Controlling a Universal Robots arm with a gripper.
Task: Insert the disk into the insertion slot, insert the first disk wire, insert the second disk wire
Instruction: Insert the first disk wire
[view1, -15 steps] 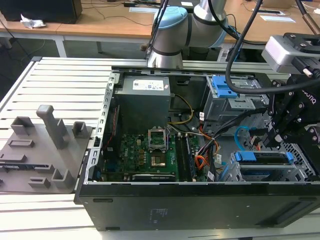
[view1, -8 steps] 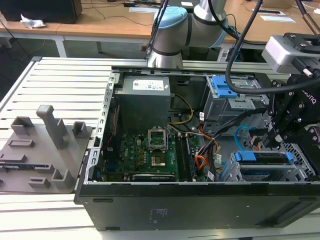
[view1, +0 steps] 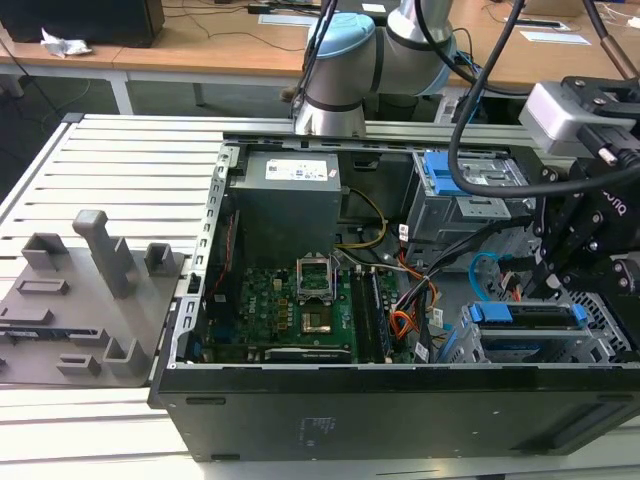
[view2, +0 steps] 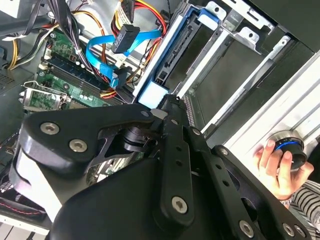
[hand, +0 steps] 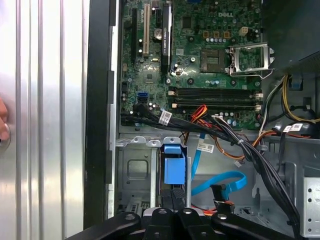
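The work stands at the first step, as I judge it. The silver-grey hard drive in its bright blue plastic caddy, the disk (hand: 174, 170), stands on edge inside the grey perforated sheet-metal drive cage, the insertion slot (view1: 606, 334). This cage sits at the corner of the black steel tower case (view1: 400, 410), which lies open on the slatted aluminium counter (view1: 130, 160). The black end effector (hand: 173, 197) hangs right over the caddy's upper end, touching it or just apart. It is clenched shut.

Neither wire looks plugged in. The thin, flat, light-blue data cable, the second disk wire (hand: 212, 180), loops loose just beside the disk. A black plug on coloured wires (view2: 125, 37) hangs free beside the drive cage. I cannot say whether that plug is the first disk wire.

Seating the disk fully would call for a straight press along the bay, with the caddy square to the cage walls and the blue loop and the red-orange thin wires (hand: 200, 112) kept out of the gap.

A person's hand (view2: 277, 167) holds a round black knob with a blue ring (view2: 290, 147) on the counter beside the case.

As for writing, a white sticker marks the grey power supply box (view1: 290, 170), small white tags (hand: 165, 118) hang on the cables, and white print dots the motherboard. I read none of it off.
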